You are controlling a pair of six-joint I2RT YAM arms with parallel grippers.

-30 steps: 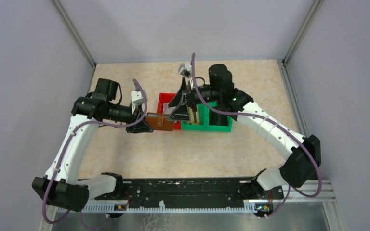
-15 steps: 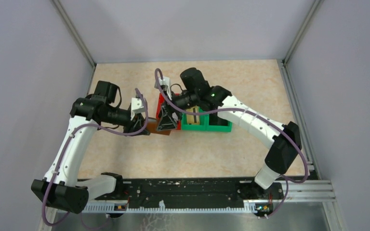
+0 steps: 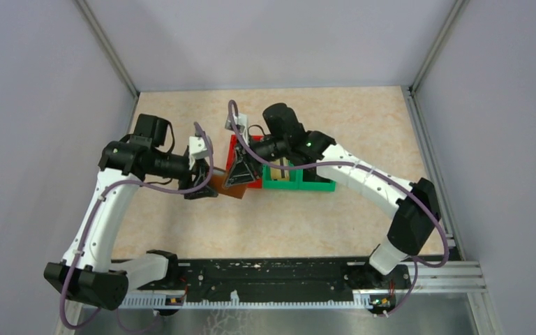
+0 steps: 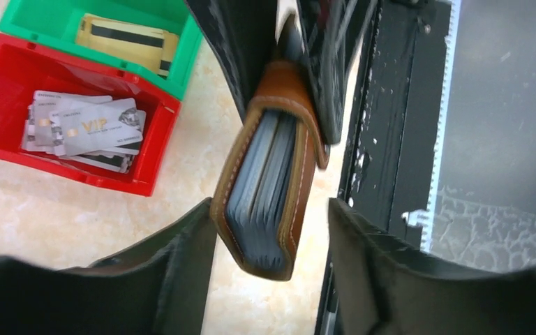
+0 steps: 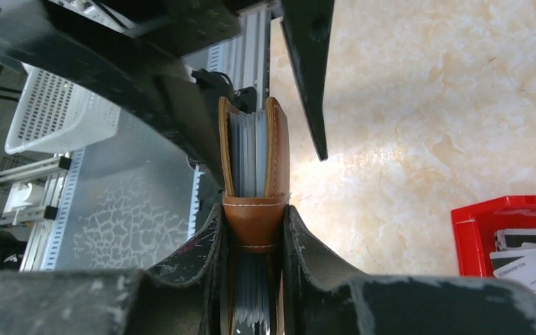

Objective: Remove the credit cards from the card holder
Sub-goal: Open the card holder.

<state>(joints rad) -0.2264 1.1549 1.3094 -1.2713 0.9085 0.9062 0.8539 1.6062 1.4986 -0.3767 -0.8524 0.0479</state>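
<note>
The brown card holder hangs folded above the table, its grey-blue pockets edge-on. My right gripper is shut on its snap-tab end. My left gripper stands open around the other end, with a gap on the right side and the left finger close to the cover. From above, the holder shows between both grippers, left and right. Several grey credit cards lie in the red bin. A gold card with a dark stripe lies in the green bin.
The red bin and green bin stand side by side mid-table, just behind the grippers. The black base rail runs along the near edge. Grey walls close in the left, back and right sides.
My right gripper came down to the card holder and shut on it. My left gripper, which held the holder, has opened.
</note>
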